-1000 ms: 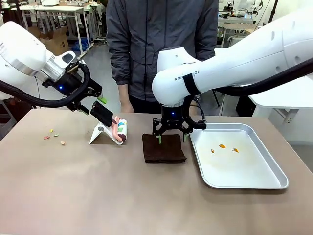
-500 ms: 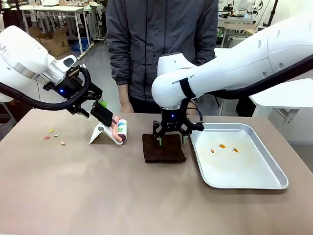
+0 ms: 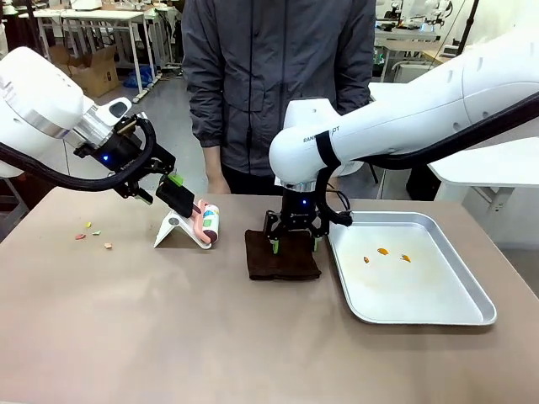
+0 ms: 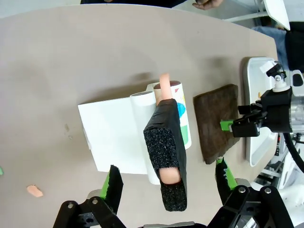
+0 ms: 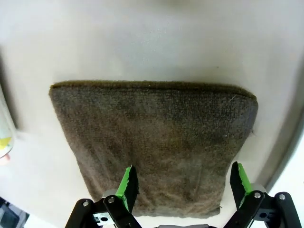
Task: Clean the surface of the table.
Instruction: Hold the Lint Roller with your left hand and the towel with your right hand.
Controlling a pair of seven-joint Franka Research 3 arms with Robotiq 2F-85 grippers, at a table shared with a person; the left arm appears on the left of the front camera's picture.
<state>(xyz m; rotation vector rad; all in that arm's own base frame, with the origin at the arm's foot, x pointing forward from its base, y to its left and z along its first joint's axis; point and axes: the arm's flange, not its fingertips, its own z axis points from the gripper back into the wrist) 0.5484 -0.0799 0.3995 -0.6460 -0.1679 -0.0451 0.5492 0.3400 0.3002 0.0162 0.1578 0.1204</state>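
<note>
The brownish table point(image 3: 253, 337) holds a lint roller point(image 3: 209, 224) leaning on a white stand point(image 3: 173, 229). The roller's black foam handle point(image 4: 166, 152) lies between the wide-apart fingers of my open left gripper point(image 4: 168, 178), which do not press on it. A dark brown cloth point(image 3: 281, 255) lies flat at the table's middle. My right gripper point(image 3: 294, 241) hovers open just above its far edge, one finger over the cloth point(image 5: 156, 142), the other near its right edge. Small coloured crumbs point(image 3: 88, 233) lie on the table at the left.
A shiny metal tray point(image 3: 438, 313) with a few orange crumbs point(image 3: 383, 251) lies right of the cloth, close to my right gripper. A person in a grey jacket point(image 3: 278, 76) stands at the far edge. The near half of the table is bare.
My right gripper has sunk slightly toward the cloth while its arm shifted a little right. My left gripper dropped a little around the roller handle, then stayed.
</note>
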